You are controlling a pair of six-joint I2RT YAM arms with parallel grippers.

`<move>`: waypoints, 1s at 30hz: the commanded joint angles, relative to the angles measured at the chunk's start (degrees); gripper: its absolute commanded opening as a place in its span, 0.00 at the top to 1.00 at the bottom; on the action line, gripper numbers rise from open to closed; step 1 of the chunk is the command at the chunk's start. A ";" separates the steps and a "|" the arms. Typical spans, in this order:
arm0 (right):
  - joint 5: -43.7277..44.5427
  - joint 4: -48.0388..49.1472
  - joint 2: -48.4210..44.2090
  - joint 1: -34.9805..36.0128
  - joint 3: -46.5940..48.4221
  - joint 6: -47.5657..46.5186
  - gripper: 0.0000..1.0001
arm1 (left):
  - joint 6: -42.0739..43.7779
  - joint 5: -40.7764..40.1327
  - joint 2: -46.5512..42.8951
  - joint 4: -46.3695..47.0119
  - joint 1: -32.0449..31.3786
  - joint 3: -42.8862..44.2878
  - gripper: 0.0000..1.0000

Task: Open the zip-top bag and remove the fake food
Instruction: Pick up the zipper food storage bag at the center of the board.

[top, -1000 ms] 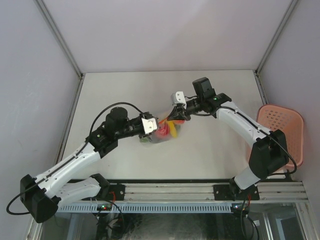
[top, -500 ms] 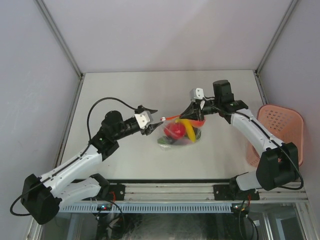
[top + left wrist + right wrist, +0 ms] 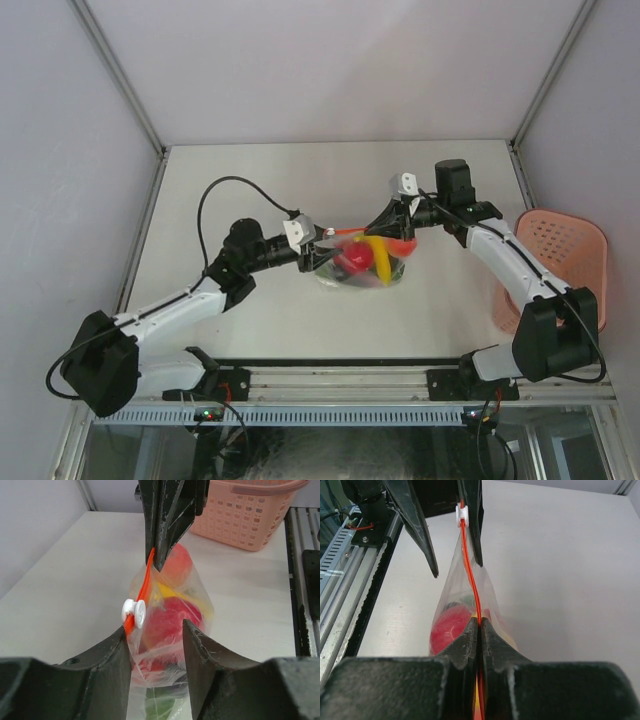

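The clear zip-top bag (image 3: 362, 268) hangs in mid-table, held up by its red-orange zip strip (image 3: 470, 562). Inside it are the fake food pieces: a red round one (image 3: 351, 259), a yellow piece (image 3: 381, 256) and a green one (image 3: 157, 706). My right gripper (image 3: 384, 226) is shut on the zip strip, which the right wrist view (image 3: 479, 623) shows clearly. My left gripper (image 3: 320, 247) is open, its fingers on either side of the bag's other end (image 3: 154, 630), just below the white slider (image 3: 134, 613). Whether its pads touch the plastic is unclear.
A pink perforated basket (image 3: 561, 262) stands at the table's right edge, also seen in the left wrist view (image 3: 245, 515). A metal rail (image 3: 400, 384) runs along the near edge. Grey walls enclose the table.
My left gripper has moved right to the bag and now straddles its slider end. My right gripper keeps hold of the zip strip, having shifted slightly right with the bag.
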 commanded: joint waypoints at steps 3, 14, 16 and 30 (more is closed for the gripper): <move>-4.24 1.37 -2.77 -0.70 0.15 -0.85 1.00 | -7.21 4.65 6.42 7.65 0.21 1.42 0.65; -3.60 -5.95 -4.28 -1.03 0.23 -7.66 0.96 | -2.12 2.38 4.67 -0.14 0.16 3.76 1.00; -2.88 -6.38 -5.61 0.38 0.18 -7.80 0.75 | -1.64 2.77 3.89 -2.48 -0.03 5.21 1.00; 9.44 12.78 -5.33 14.04 0.16 18.49 0.28 | -0.43 2.39 4.15 -10.78 -2.58 9.55 1.00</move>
